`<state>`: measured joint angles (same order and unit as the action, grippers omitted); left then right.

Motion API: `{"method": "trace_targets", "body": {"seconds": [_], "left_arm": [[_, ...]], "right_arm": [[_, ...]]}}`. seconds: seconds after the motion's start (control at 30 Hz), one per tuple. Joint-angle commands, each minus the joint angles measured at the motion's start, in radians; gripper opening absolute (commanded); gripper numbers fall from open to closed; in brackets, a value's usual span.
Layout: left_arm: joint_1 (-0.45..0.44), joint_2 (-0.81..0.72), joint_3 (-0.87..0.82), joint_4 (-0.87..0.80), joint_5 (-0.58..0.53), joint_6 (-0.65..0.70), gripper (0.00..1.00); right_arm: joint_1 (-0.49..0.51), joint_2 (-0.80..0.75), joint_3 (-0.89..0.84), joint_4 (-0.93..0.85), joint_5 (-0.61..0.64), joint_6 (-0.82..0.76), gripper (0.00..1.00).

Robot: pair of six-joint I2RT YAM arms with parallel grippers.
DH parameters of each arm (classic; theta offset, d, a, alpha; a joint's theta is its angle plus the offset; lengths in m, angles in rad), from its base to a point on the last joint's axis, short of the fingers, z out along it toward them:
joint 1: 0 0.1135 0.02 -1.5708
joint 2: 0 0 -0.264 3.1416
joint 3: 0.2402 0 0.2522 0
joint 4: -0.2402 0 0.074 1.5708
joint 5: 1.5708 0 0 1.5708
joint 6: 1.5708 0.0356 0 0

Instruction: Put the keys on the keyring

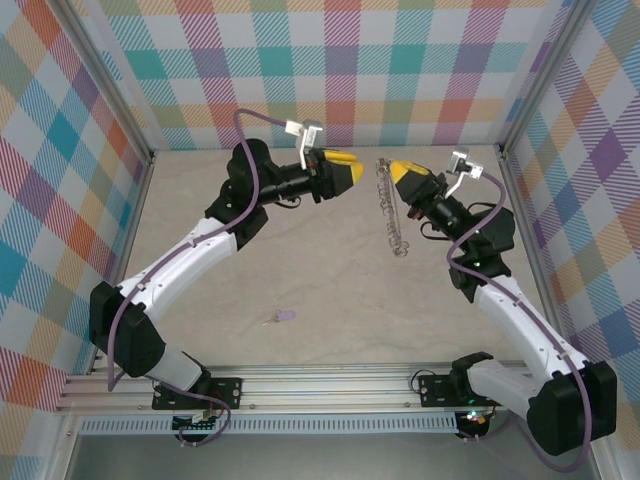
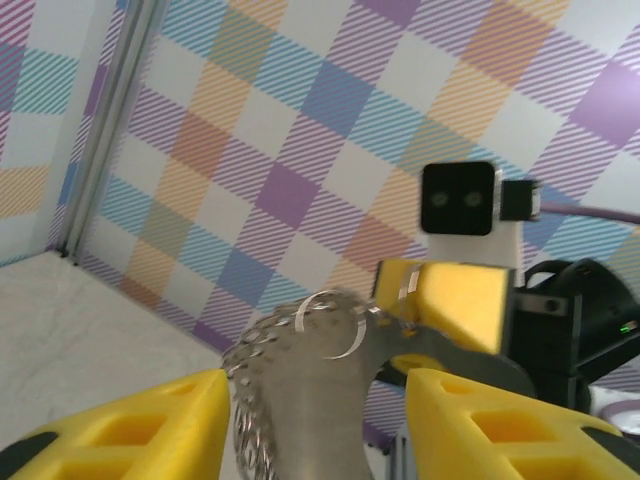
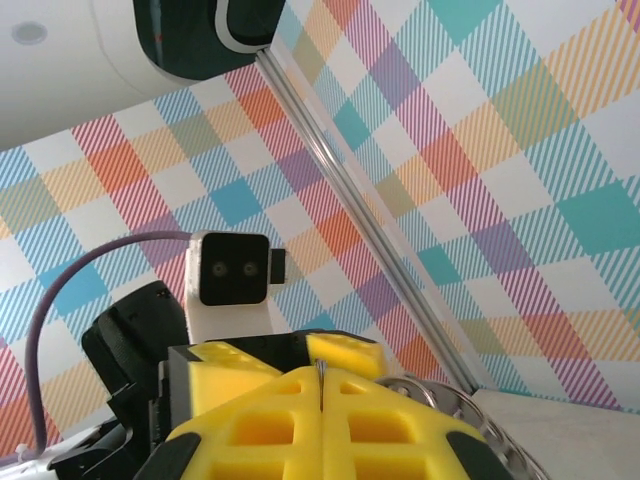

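The large grey metal keyring (image 1: 390, 210), clamped by the right end effector (image 1: 398, 169), may be dislodged by the half-open left end effector (image 1: 356, 172).

no text, label, brand, number or sign can be read on anything in these views.

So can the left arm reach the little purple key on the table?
Probably yes: the key lies alone on bare table beside that arm, and the left pincer is open and empty.
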<state>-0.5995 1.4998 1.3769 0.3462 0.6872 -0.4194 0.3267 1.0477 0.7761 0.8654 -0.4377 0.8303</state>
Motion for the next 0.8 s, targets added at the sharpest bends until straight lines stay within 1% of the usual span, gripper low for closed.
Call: {"method": "trace_targets", "body": {"seconds": [0.0, 0.17, 0.77], "left_arm": [[0.006, -0.032, -0.026, 0.142, 0.047, -0.053, 0.42], [0.003, -0.015, -0.034, 0.217, 0.092, -0.107, 0.33], [-0.005, 0.041, -0.021, 0.228, 0.095, -0.114, 0.34]], "right_arm": [[0.006, 0.023, 0.033, 0.148, -0.005, 0.065, 0.00], [0.018, 0.054, 0.031, 0.190, -0.024, 0.096, 0.00], [0.073, 0.077, 0.026, 0.188, -0.037, 0.094, 0.00]]}}
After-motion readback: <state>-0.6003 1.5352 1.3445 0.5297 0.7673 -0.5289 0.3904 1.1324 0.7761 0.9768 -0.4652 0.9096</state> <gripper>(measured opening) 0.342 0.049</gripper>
